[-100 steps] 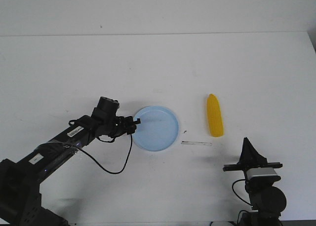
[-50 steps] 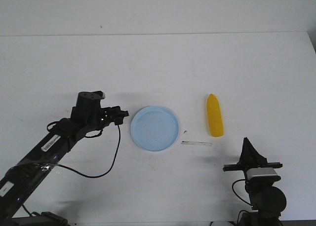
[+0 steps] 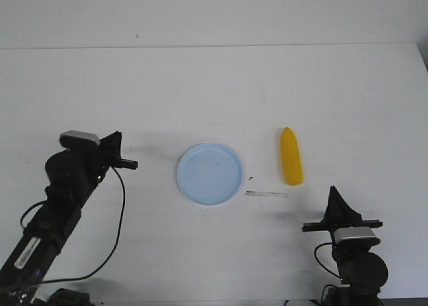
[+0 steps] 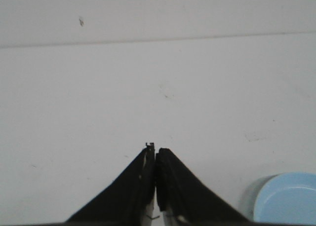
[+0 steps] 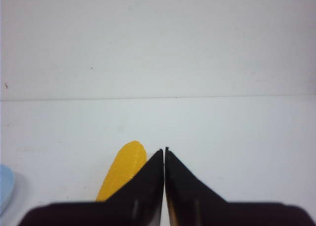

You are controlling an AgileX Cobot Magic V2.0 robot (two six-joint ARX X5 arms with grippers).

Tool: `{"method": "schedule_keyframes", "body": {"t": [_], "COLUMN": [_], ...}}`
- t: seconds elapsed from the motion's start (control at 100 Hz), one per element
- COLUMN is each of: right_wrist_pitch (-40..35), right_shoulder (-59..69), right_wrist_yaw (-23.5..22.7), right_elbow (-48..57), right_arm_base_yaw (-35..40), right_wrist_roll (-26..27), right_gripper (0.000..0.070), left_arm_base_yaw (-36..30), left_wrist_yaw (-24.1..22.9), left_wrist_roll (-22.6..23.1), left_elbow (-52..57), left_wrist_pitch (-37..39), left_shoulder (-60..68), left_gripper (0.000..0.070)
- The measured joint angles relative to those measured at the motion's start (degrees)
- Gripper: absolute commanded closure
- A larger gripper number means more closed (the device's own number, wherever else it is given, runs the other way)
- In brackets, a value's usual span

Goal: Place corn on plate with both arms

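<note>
While both grippers (image 4: pixel 155 154) (image 5: pixel 164 154) sit clenched and empty, corn (image 3: pixel 290 156) lies beside plate (image 3: pixel 210 173), unlabelled

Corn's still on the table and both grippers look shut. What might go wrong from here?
The right gripper is shut just short of the corn; advancing without opening would likely shove or roll it. The corn is round and may slip from pointed fingers. The plate lies unheld, the left gripper off to its side, so a hard placement could slide it.

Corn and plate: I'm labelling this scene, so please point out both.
corn (image 3: pixel 290 165), front view, middle of the yellow cob.
plate (image 3: pixel 210 173), front view, bare centre of the light-blue dish.
</note>
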Motion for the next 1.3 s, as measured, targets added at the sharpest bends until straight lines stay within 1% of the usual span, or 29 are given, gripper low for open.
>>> {"method": "schedule_keyframes", "body": {"t": [0.05, 0.23, 0.49, 0.65, 1.01, 1.3], "right_wrist_pitch": [0.0, 0.0, 0.0, 0.0, 0.0, 0.0], "right_shoulder": [0.0, 0.0, 0.0, 0.0, 0.0, 0.0], "right_wrist_yaw": [0.0, 0.0, 0.0, 0.0, 0.0, 0.0], "right_elbow": [0.0, 0.0, 0.0, 0.0, 0.0, 0.0], "right_arm_base_yaw": [0.0, 0.0, 0.0, 0.0, 0.0, 0.0], "right_wrist_roll": [0.0, 0.0, 0.0, 0.0, 0.0, 0.0], "right_gripper": [0.0697, 0.0697, 0.0697, 0.0697, 0.0697, 0.0697], "left_arm_base_yaw": [1.6, 6.7, 7.3, 7.3, 7.3, 7.3], "left_wrist_yaw": [0.0, -0.4, -0.3, -0.4, -0.4, -0.4], "left_wrist_roll": [0.7, 1.2, 1.6, 1.6, 1.6, 1.6], "left_elbow": [-2.8, -11.1, -23.4, -25.5, -25.5, -25.5], "left_wrist_pitch": [1.3, 1.7, 0.6, -4.3, -4.7, -5.0], "left_shoulder": [-3.5, -15.7, -32.2, -41.3, -47.7, -48.4], "left_gripper": [0.0699, 0.0699, 0.0699, 0.0699, 0.0699, 0.0699]}}
